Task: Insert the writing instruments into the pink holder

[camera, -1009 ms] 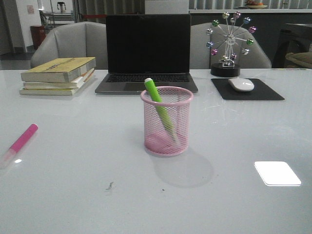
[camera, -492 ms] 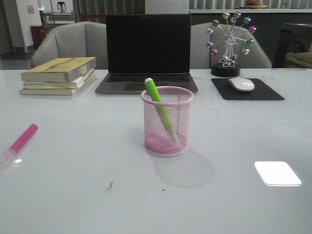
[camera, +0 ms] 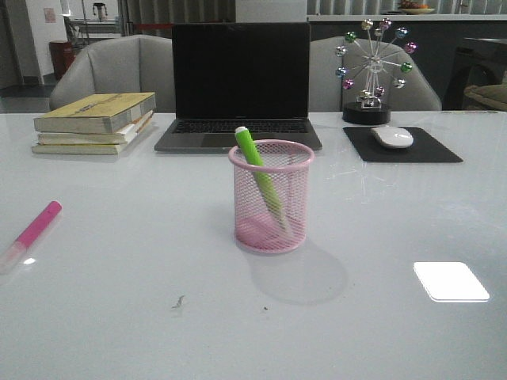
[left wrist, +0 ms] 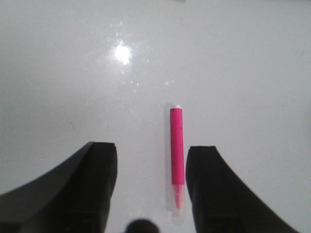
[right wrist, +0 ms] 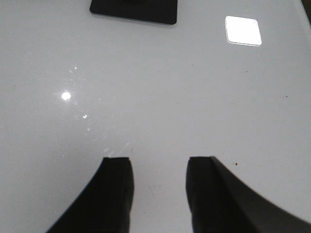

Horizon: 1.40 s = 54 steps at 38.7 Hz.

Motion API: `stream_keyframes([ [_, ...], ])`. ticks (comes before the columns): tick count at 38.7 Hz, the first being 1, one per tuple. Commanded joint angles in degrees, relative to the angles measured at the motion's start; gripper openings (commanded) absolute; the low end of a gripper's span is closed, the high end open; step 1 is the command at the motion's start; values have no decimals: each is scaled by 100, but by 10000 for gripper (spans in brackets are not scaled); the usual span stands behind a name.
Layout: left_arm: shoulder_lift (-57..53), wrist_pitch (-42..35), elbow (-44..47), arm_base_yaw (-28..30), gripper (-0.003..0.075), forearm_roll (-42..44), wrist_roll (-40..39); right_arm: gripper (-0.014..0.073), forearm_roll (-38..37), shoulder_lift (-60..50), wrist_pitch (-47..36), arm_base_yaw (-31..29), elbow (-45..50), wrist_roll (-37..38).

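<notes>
The pink wire-mesh holder stands at the table's middle with the green marker leaning inside it, its top poking over the rim. The magenta marker lies flat on the table at the far left, pale cap toward the front edge. In the left wrist view my left gripper hangs open above the table, and the magenta marker lies between its fingers, close to one finger and untouched. My right gripper is open over bare table, holding nothing. Neither arm shows in the front view.
Behind the holder stands an open laptop. A stack of books sits at the back left. A black mouse pad with a white mouse and a ball ornament are at the back right.
</notes>
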Motion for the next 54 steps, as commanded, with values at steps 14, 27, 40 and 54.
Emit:
stream_keyframes([
  [14,1609,586,-1566,-601,404,-136,291,393,-81,-81,-353,-27,-156,-47],
  [27,2332,628,-1720,-683,404,-111,291,393,-81,-81,-353,-27,-156,-47],
  [40,2729,605,-1720,-683,404,-111,291,393,-81,-81,-353,-27,-156,-47],
  [54,2989,438,-1720,-683,404,-111,291,393,-81,-81,-347,-27,-156,-47],
])
